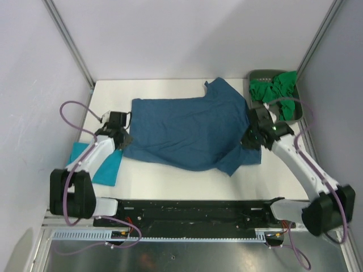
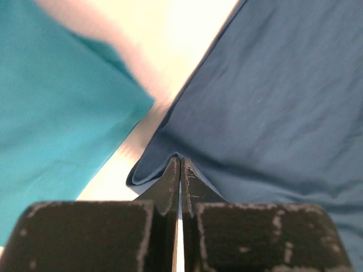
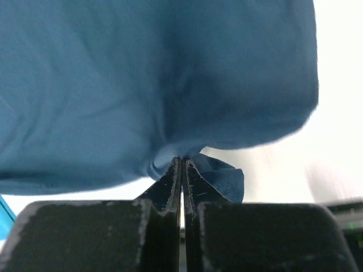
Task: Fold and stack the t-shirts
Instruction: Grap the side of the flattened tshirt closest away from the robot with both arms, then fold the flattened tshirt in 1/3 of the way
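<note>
Tabletop (image 1: pixel 170 181): white, carrying the shirts.
Steel-blue t-shirt (image 1: pixel 190 127): spread across the middle, rumpled along the near edge.
Turquoise t-shirt (image 1: pixel 108 170): flat at near left, partly under the left arm.
Green t-shirts (image 1: pixel 278 88): heaped in the tray (image 1: pixel 256 76), far right.
Left end effector (image 2: pixel 180 164): closed, seemingly pinching the blue shirt's left edge.
Right end effector (image 3: pixel 181 163): closed on bunched blue cloth.

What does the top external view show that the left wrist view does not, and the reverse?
Only the top external view shows the whole outline of the dark blue t-shirt spread on the table, the right gripper at its right side, and the grey tray holding green t-shirts at the far right corner. Only the left wrist view shows the left gripper close up, its jaws pinched shut on a fold of the shirt's edge. Both show the dark blue t-shirt, the turquoise t-shirt beside it and the white table.
</note>
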`<state>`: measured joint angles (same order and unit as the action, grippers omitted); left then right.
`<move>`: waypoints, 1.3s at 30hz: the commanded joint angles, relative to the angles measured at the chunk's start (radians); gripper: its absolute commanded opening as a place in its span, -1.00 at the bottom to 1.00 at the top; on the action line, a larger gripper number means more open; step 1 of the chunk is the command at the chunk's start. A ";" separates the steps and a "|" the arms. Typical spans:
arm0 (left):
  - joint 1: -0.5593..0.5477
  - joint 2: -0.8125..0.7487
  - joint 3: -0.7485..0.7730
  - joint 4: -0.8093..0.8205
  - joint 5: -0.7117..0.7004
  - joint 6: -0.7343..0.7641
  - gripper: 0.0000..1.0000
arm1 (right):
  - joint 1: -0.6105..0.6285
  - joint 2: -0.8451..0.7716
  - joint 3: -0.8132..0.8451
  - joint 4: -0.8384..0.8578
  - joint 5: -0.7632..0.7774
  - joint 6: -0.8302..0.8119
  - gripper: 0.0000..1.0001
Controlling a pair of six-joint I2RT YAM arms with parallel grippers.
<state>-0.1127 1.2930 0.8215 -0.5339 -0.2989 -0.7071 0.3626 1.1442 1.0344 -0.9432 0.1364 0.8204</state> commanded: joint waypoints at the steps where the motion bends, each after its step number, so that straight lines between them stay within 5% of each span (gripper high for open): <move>1: -0.014 0.142 0.146 0.029 0.004 0.027 -1.00 | -0.010 0.206 0.190 0.225 0.105 -0.157 -1.00; 12: -0.011 0.383 0.365 0.033 -0.039 0.052 -1.00 | -0.087 0.594 0.448 0.362 0.086 -0.257 -1.00; 39: 0.035 0.404 0.333 0.103 -0.034 0.090 -1.00 | -0.172 0.653 0.441 0.386 0.090 -0.283 -1.00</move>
<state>-0.0883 1.6779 1.1378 -0.4759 -0.3424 -0.6518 0.1982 1.7782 1.4540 -0.6006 0.2058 0.5625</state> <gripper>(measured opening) 0.005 0.009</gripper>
